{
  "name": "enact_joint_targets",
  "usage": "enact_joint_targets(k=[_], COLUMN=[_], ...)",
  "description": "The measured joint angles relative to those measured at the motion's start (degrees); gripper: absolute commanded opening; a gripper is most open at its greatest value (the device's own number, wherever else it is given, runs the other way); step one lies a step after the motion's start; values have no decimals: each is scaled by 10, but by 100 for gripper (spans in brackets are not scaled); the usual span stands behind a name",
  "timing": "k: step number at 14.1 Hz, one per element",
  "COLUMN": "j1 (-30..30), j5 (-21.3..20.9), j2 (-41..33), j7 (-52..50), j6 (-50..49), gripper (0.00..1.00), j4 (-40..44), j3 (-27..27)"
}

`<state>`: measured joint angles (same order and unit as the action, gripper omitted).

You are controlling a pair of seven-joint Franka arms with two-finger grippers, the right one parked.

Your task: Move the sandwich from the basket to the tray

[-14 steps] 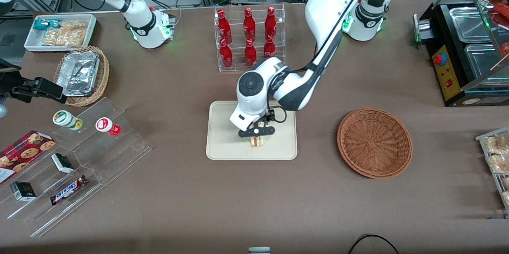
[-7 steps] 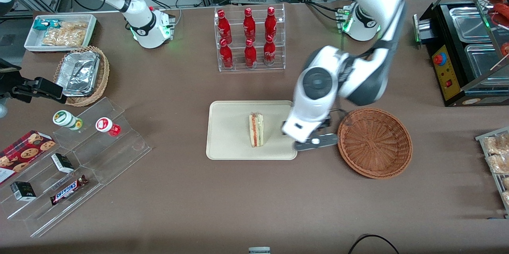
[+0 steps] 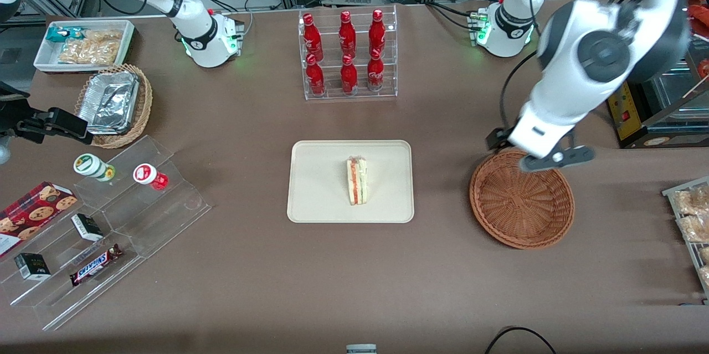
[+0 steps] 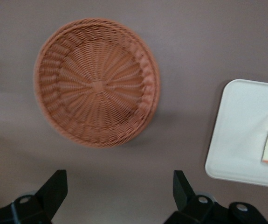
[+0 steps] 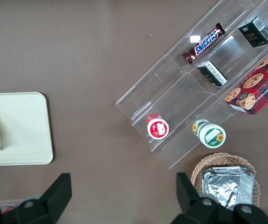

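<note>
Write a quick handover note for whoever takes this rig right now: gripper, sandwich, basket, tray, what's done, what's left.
Gripper: open, holding nothing, up above the basket's rim on the side farther from the front camera.
Sandwich: standing on the tray, near its middle, free of the gripper.
Basket: nothing in it, sitting beside the tray toward the working arm's end of the table, apart from it.
Done: sandwich is out of the basket and on the tray.
Left: nothing for the placement itself; probably just park the arm.
</note>
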<state>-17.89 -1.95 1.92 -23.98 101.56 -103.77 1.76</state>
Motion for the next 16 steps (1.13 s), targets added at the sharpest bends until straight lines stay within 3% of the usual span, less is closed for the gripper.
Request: enact_joint_targets(k=[5,13,16], j1=[65,174,183], j5=[0,-1,0], j2=[-53,-61,-61], j7=[53,163,174], j6=[-54,-79,-79], gripper=[100,100,100], j4=[0,14,33], j3=[0,2,0])
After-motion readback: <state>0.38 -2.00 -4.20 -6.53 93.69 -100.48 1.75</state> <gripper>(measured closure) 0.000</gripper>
